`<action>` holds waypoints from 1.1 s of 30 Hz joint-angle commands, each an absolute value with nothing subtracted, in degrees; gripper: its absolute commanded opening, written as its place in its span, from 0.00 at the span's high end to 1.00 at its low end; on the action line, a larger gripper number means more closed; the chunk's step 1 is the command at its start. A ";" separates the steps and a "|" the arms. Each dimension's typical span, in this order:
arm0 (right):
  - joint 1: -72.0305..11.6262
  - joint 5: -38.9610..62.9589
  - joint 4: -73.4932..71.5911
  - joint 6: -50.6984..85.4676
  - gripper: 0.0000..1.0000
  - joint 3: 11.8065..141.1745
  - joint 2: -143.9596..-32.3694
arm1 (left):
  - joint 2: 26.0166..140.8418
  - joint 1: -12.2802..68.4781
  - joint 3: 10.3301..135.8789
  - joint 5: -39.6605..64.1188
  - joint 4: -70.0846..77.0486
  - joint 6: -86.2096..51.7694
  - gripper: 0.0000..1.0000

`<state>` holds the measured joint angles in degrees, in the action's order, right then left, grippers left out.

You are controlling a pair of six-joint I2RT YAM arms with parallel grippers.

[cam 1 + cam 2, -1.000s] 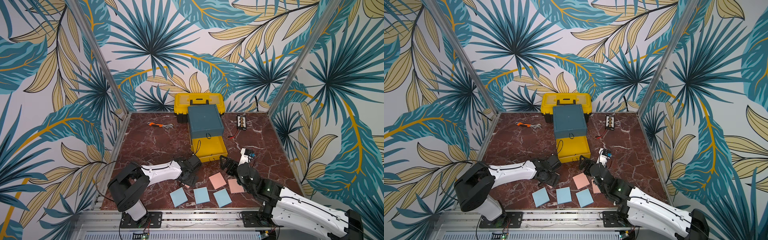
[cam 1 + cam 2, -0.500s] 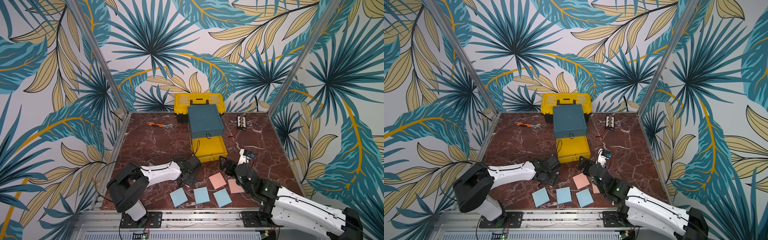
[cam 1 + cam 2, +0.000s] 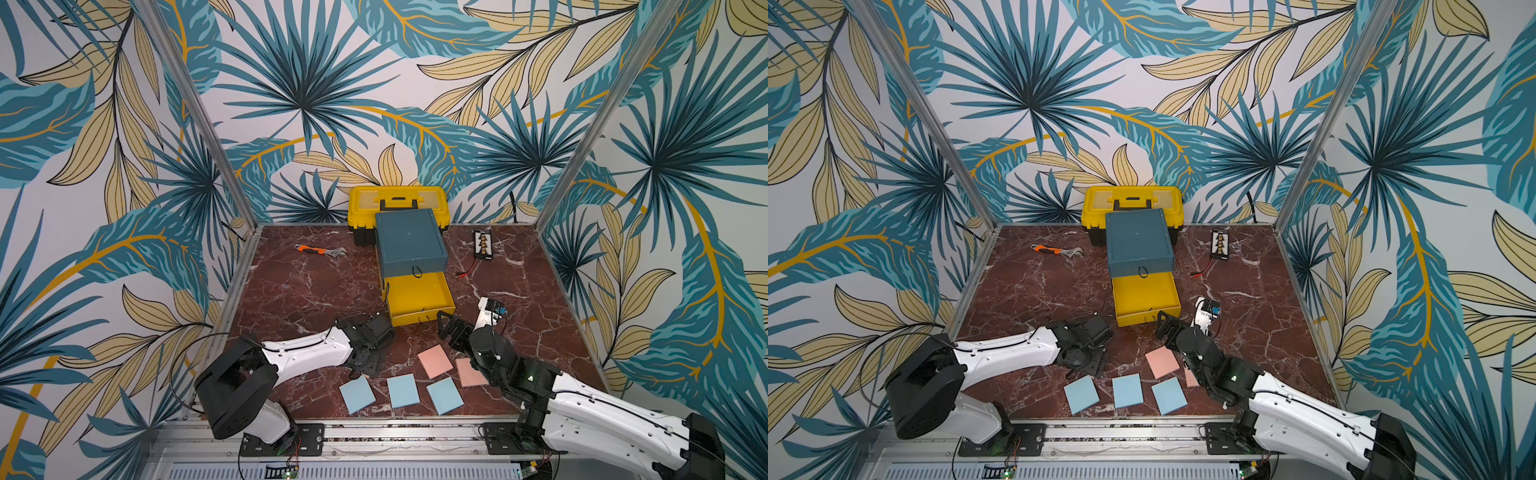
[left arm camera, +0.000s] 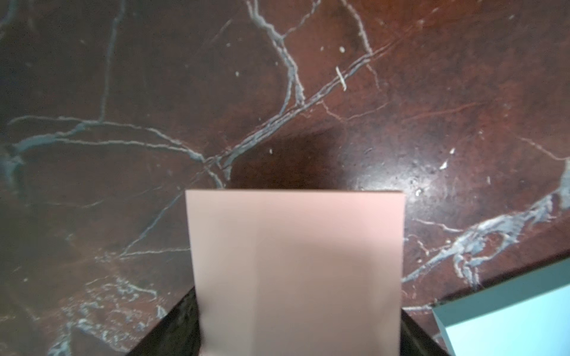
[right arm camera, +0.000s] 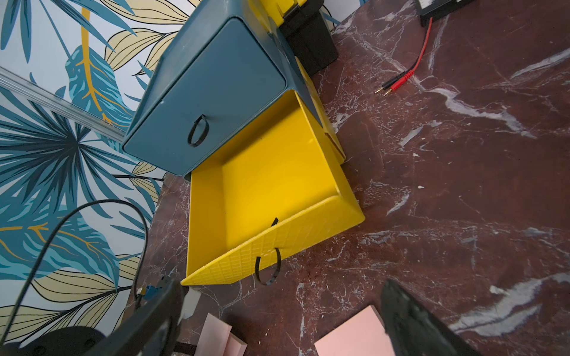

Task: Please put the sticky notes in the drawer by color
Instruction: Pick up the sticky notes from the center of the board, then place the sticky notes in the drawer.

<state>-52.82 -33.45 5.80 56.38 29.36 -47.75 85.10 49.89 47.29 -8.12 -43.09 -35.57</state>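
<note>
My left gripper (image 3: 365, 365) points down at the marble floor and is shut on a pink sticky note pad (image 4: 296, 271), which fills the middle of the left wrist view. Three light blue pads (image 3: 357, 394) (image 3: 403, 390) (image 3: 444, 395) lie in a row near the front edge. Two more pink pads (image 3: 435, 362) (image 3: 469, 372) lie behind them, one partly under the right arm. The teal chest (image 3: 409, 241) has its yellow drawer (image 3: 417, 297) pulled out and bare inside (image 5: 271, 185). My right gripper (image 3: 451, 328) hangs open just in front of that drawer.
A yellow toolbox (image 3: 398, 201) stands behind the chest. An orange-handled wrench (image 3: 320, 250) lies at the back left, and a black board with red leads (image 3: 483, 245) at the back right. The small white device (image 3: 490, 309) right of the drawer is part of my right arm.
My left gripper has closed on the pink pad. The right gripper has hardly moved and stays open.
</note>
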 commanded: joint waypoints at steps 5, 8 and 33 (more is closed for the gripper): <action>-52.74 -34.67 4.13 56.61 0.01 28.65 -48.76 | 80.54 49.66 50.47 -10.29 -48.73 -36.66 0.20; -52.78 -34.60 3.71 56.55 0.01 28.65 -49.12 | 79.67 49.58 51.45 -10.52 -49.74 -36.55 0.21; -52.23 -36.48 4.33 52.33 0.01 30.86 -45.12 | 80.15 48.95 81.75 -13.69 -65.08 -31.09 0.20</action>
<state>-52.49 -34.37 4.19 54.33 29.89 -46.81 78.83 49.15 78.26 -12.32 -63.26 -33.32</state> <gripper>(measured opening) 0.993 0.795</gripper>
